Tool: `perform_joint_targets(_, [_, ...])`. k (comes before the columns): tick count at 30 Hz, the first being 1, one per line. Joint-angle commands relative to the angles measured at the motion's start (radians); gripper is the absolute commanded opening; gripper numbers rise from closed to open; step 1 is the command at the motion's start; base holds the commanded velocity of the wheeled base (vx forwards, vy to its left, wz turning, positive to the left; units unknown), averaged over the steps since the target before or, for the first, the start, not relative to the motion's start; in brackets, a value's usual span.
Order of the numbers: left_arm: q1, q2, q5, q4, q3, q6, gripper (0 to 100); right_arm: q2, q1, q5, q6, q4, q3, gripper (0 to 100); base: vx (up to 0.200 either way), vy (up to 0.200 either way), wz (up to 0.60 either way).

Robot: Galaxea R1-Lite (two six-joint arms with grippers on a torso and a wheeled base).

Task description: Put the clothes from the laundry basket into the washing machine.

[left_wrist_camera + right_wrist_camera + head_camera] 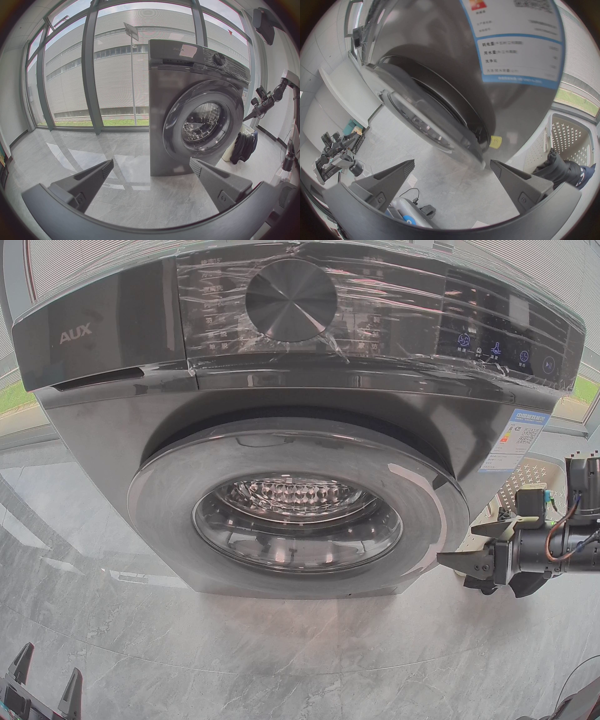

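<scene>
The grey washing machine (294, 427) stands before me, its round glass door (299, 524) across the opening. My right gripper (456, 544) hangs open beside the door's right rim, fingers pointing at it. In the right wrist view that gripper (452, 164) has the door's edge (475, 153) just ahead, with a yellow piece (496, 141) in the gap behind it. The white laundry basket (568, 137) sits right of the machine, and dark clothes (562, 170) hang over its rim. My left gripper (51, 659) is low at the left, open and empty.
Glossy grey floor tiles (281, 640) spread in front of the machine. A tall window wall (90, 78) stands behind and left of it. In the left wrist view the basket (231, 151) and clothes (245, 147) sit by the machine's right side.
</scene>
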Motion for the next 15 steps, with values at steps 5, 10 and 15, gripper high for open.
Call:
perform_joint_targets(5, [0.000, -0.017, 0.000, 0.000, 0.016, 0.000, 100, 0.131, 0.019, 0.001, -0.001, -0.033, -0.098, 100, 0.000, 0.000, 0.00])
perform_joint_targets(10, [0.000, -0.017, 0.000, 0.000, 0.016, -0.002, 100, 0.159, 0.047, 0.001, -0.004, -0.052, -0.098, 100, 0.000, 0.000, 0.00])
perform_joint_targets(15, [0.000, -0.017, 0.000, 0.000, 0.016, 0.000, 100, 0.093, 0.076, 0.001, -0.009, -0.050, -0.016, 100, 0.000, 0.000, 0.00])
